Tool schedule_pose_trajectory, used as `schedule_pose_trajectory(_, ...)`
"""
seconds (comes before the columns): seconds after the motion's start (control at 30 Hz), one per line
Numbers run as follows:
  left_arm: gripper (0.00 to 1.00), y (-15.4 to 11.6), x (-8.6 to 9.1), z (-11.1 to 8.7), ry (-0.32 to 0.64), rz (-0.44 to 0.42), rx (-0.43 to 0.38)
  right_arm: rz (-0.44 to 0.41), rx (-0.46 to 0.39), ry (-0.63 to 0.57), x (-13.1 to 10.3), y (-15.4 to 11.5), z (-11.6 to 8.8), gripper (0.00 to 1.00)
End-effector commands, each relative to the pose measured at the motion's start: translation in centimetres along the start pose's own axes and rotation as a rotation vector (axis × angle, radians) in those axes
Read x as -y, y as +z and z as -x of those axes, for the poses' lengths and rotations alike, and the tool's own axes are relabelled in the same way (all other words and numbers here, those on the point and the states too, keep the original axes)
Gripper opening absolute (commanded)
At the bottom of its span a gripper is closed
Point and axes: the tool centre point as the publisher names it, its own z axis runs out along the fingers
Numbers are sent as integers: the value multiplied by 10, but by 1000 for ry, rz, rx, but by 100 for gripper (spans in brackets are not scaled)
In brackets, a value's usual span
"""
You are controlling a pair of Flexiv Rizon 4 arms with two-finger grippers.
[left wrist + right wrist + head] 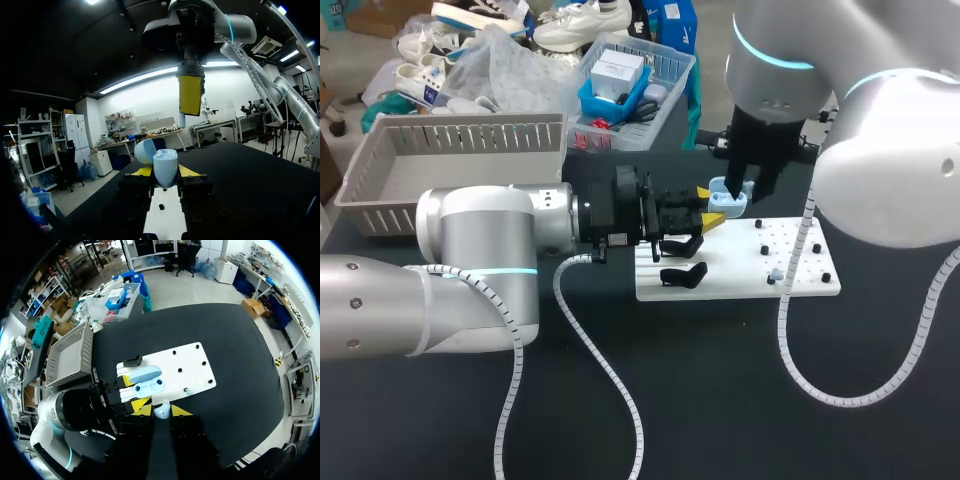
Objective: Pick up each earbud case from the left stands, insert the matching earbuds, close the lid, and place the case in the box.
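A light blue earbud case (165,167) with its lid open sits upright between the yellow tips of my left gripper (165,172), which is shut on it above the white board (740,280). From above, the case (148,386) shows two earbud sockets, with the lid (145,374) tipped back. My right gripper (161,410) hangs straight over the case, shut on a small light blue earbud (161,412). That earbud (182,120) is a short way above the case's opening. In the head view my left gripper (712,205) holds the case (730,197) under my right gripper (745,185).
A black stand (682,275) sits at the white board's left end, and a small light blue piece (775,273) lies among black pegs on its right half. The grey slatted basket (450,165) stands at the far left. A clear bin (640,80) sits behind.
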Motion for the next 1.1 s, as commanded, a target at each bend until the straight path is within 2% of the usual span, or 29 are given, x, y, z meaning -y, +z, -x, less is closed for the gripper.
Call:
schedule_pose_trajectory(0.03,0,0,0,-1,1,2,2,-8,16,24,-5,0,0,0)
schedule_pose_trajectory(0.3,0,0,0,-1,1,2,2,5,19,104,-8,3,0,0)
schedule_pose_trajectory(1.1,0,0,0,-1,1,2,2,14,6,99,-9,13,8,0)
